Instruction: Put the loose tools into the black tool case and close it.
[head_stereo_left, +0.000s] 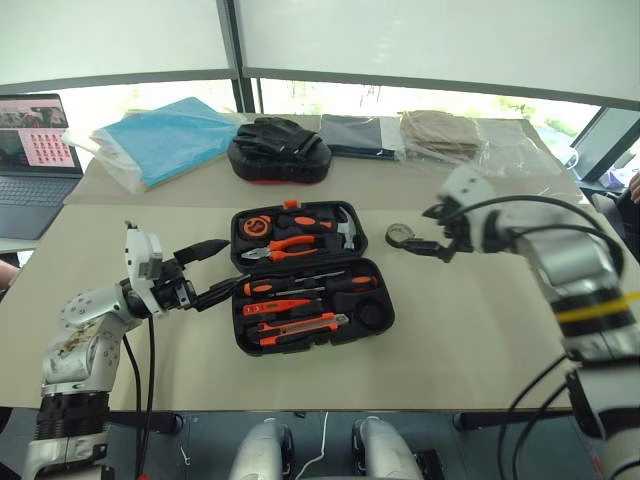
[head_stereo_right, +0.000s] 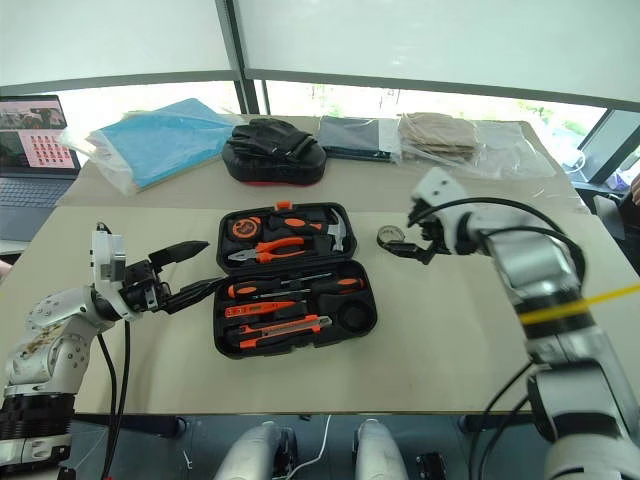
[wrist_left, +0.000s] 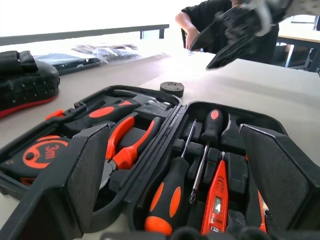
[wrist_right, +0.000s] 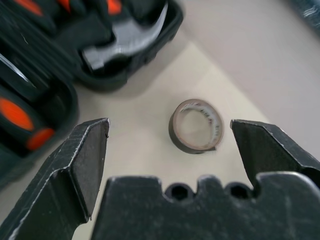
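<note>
Knocking the tape roll (wrist_right: 196, 125) aside is the main risk judged from here: it lies flat and low on the tabletop (head_stereo_left: 480, 330), so fingers brought down unevenly could push it away or ride over its rim, and a shallow pinch on the thin ring could let it slip out on the way to the case (head_stereo_left: 310, 275). A second risk is posed by the case itself, which is close by; it could be struck by a finger and shifted.

The right hand (head_stereo_left: 437, 240) is wide open and empty, poised just above the roll. In the right wrist view the roll is seen ahead of the hand, between the lines of its two fingers and nearer one of them than the other, not yet touched. The open case lies just beyond the hand's other finger, hammer (wrist_right: 127, 42) end nearest.

The left hand (head_stereo_left: 213, 270) is open too, holding nothing, just beside the case's other side. The screwdrivers (head_stereo_left: 310, 285) and knife (head_stereo_left: 300, 327) are already seated in the case. The lid is not yet closed.
</note>
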